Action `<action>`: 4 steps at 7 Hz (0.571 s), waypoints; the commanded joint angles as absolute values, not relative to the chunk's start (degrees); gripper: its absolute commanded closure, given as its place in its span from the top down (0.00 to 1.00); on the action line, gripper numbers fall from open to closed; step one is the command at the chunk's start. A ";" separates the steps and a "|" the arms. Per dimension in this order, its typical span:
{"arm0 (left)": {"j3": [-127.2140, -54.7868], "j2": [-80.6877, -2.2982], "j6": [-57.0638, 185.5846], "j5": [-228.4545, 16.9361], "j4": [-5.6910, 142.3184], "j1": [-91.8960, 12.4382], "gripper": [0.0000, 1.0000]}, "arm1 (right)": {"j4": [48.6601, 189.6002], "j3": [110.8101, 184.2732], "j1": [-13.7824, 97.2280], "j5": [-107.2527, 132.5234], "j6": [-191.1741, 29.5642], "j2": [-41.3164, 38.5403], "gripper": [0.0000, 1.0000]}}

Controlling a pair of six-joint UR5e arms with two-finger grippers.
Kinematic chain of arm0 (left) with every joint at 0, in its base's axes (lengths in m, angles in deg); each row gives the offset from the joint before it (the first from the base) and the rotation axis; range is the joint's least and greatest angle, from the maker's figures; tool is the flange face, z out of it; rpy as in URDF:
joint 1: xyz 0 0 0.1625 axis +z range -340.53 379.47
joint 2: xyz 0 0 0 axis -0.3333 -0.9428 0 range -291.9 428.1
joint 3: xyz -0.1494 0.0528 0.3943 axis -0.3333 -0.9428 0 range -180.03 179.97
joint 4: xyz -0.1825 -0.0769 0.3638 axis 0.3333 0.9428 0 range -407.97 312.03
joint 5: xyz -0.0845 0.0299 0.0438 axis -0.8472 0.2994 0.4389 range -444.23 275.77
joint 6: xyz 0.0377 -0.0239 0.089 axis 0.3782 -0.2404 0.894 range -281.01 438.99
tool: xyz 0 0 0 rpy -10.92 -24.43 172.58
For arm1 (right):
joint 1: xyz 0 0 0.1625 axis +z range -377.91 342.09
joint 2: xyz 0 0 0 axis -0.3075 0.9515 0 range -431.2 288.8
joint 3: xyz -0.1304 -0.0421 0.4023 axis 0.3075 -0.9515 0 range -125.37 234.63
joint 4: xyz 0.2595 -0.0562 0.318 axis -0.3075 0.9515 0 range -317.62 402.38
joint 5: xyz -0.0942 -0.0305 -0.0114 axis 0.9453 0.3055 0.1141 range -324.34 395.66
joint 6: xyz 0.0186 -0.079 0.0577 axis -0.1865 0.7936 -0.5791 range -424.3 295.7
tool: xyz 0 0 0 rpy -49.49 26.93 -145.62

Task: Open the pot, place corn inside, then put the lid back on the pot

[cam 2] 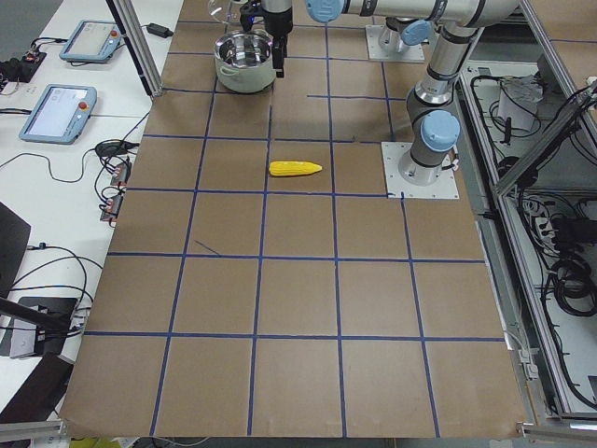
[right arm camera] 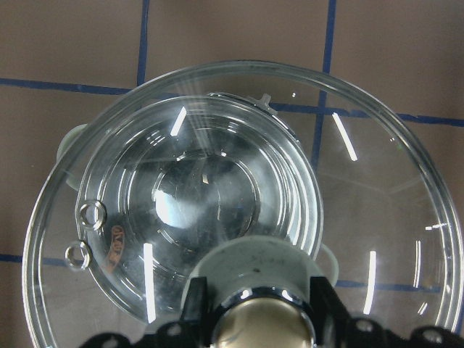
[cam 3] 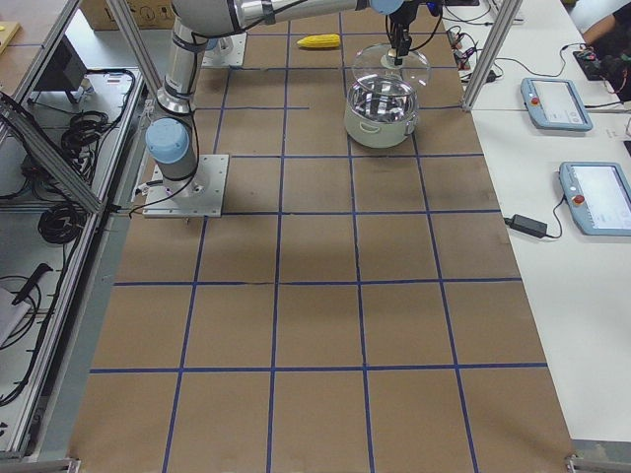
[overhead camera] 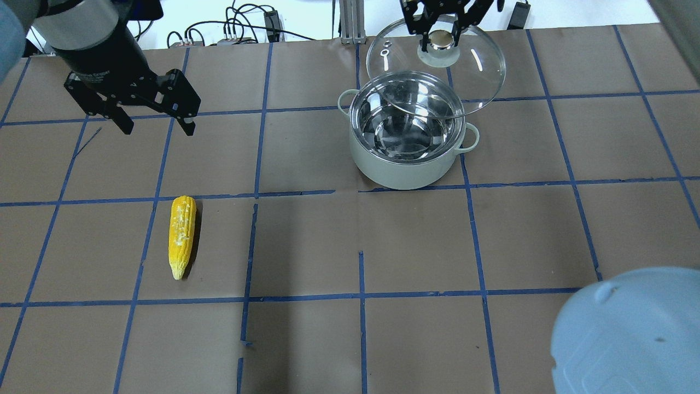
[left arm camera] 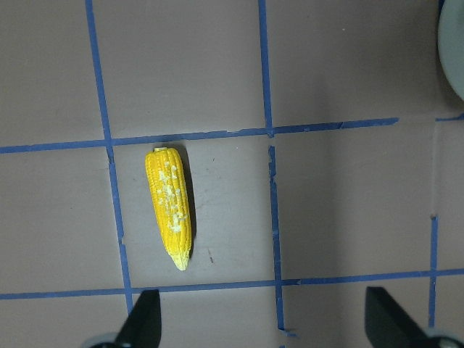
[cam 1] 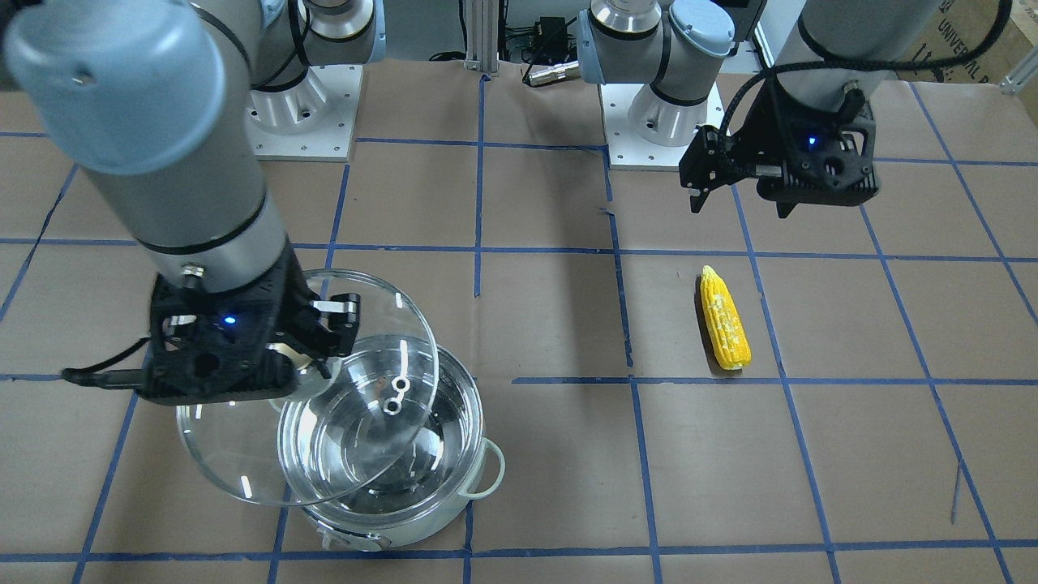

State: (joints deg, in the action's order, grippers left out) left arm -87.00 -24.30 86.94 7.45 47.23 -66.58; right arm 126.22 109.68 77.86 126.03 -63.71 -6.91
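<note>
Right fingers [overhead camera: 424, 38] clamp the lid [overhead camera: 481, 71] knob [overhead camera: 439, 45] (clear overhead, masked front-facing)

Silver-grey tube arms [cam 1: 186, 186] carry pale blue joint caps [cam 1: 113, 73] and stand on white, screw-dotted base plates [cam 1: 336, 113]. Black angular wrist housings [cam 1: 215, 361] show small blue lights [cam 1: 229, 321]; fingers [overhead camera: 123, 119] and cables [cam 1: 97, 376] are black too.

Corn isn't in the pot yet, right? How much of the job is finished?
Done: the pot is open. In hand: the right tool holds the lid by its knob, raised off the pot. To do: the corn lies on the table, and the open left tool hovers apart from it. It must go in, then the lid goes on.
</note>
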 commanded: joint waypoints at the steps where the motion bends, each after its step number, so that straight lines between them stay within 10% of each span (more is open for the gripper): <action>1: -97.88 -26.46 91.11 7.01 38.31 -59.59 1.00 | 116.06 100.63 69.40 124.96 -53.19 -6.77 0.14; 4: -115.91 -28.48 95.25 7.53 15.47 -57.00 1.00 | 114.81 98.93 58.16 120.23 -49.99 -7.47 0.14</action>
State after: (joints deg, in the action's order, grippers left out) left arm -109.16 -27.44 94.14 7.25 24.40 -57.76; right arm 115.31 99.34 63.15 122.86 -51.28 -7.00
